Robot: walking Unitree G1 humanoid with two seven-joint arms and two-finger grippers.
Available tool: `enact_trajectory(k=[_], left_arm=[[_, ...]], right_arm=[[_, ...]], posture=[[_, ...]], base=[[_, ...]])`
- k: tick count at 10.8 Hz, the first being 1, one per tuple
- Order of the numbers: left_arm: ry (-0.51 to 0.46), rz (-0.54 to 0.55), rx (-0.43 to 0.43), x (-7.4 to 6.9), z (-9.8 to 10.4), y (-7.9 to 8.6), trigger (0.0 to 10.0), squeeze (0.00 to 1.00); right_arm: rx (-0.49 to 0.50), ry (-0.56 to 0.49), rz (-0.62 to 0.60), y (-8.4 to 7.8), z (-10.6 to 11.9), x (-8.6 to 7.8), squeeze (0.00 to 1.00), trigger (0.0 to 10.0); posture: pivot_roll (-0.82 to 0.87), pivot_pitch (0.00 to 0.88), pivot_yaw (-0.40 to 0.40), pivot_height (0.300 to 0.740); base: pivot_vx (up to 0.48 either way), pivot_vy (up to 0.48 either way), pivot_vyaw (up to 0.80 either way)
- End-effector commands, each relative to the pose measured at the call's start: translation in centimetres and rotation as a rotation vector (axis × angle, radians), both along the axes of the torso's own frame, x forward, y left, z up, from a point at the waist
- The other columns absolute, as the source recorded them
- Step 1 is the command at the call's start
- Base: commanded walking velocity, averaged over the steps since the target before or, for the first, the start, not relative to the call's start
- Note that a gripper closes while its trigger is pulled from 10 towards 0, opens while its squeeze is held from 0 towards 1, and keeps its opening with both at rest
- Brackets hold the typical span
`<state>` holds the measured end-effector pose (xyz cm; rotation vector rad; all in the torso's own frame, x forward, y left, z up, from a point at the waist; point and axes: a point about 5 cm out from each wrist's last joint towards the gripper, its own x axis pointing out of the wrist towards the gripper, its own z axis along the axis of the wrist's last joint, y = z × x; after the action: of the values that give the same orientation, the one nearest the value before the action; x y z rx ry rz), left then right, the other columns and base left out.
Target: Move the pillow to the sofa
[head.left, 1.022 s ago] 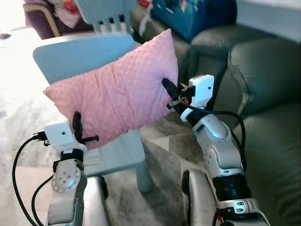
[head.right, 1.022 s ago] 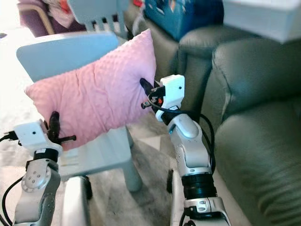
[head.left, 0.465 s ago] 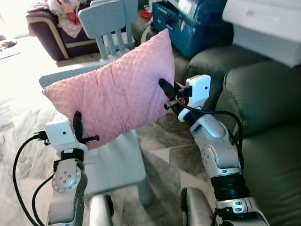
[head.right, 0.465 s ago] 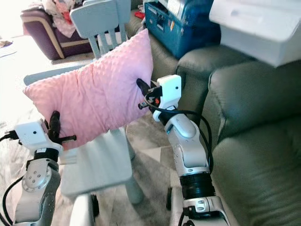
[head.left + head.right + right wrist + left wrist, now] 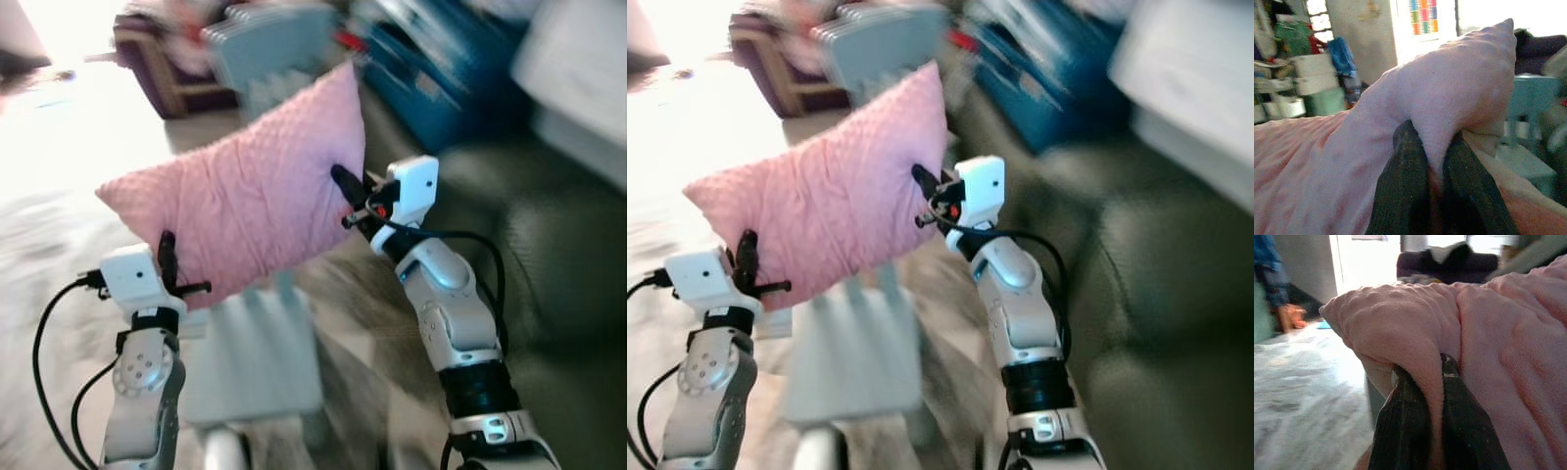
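A pink dimpled pillow (image 5: 245,201) hangs in the air between my two arms, tilted with its right corner high. My left gripper (image 5: 165,257) is shut on the pillow's lower left edge, and the left wrist view shows both black fingers (image 5: 1405,431) pinching a fold of pink fabric (image 5: 1415,333). My right gripper (image 5: 345,188) is shut on the right edge, its fingers (image 5: 1405,186) clamped on a fold (image 5: 1449,93). The dark green sofa (image 5: 558,245) fills the right side, just beyond my right arm.
A pale blue child's chair seat (image 5: 250,348) lies below the pillow, and another pale blue chair (image 5: 265,49) stands behind it. A blue case (image 5: 441,78) sits at the back. Blue clothing is at the far edge in the left wrist view. The eye views are blurred.
The whole picture has shifted and blurred, so the camera is turning. Both grippers keep the same hold on the pillow, which has been lifted between the arms.
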<state>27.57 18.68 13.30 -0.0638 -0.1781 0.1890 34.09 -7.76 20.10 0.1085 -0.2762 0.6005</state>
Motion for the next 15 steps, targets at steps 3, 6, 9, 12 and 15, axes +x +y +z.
enact_trajectory(k=[3, 6, 9, 12, 15], left_arm=[[-0.028, -0.011, 0.019, 0.3, 0.5, 0.0, 10.0, 0.0], [-0.036, -0.011, 0.026, 0.7, 0.7, 0.2, 10.0, 0.0], [-0.045, -0.017, 0.03, 1.0, 0.9, 0.1, 10.0, 0.0], [-0.024, 0.002, 0.031, 1.2, 0.7, 0.2, 10.0, 0.0], [0.021, 0.012, 0.023, 1.2, -0.1, 0.0, 10.0, 0.0]], right_arm=[[0.019, -0.046, 0.016, 0.7, 1.1, 0.0, 0.0, 0.0], [0.021, -0.054, 0.013, 0.8, 1.3, 0.3, 0.0, 0.0], [0.028, -0.062, 0.01, 0.9, 1.5, 0.5, 0.0, 0.0], [0.035, -0.063, 0.019, 1.1, 1.5, 0.6, 0.0, 0.0], [0.038, -0.051, 0.034, 1.2, 1.3, 0.4, 0.0, 0.0]], posture=[[-0.16, 0.0, 0.051, 0.74], [-0.16, 0.0, 0.054, 0.74], [-0.16, 0.0, 0.058, 0.74], [-0.16, 0.0, 0.059, 0.74], [-0.16, 0.0, 0.053, 0.74]], base=[[0.0, 0.0, 0.0], [0.0, 0.0, 0.0], [0.0, 0.0, 0.0], [0.0, 0.0, 0.0], [0.0, 0.0, 0.0]])
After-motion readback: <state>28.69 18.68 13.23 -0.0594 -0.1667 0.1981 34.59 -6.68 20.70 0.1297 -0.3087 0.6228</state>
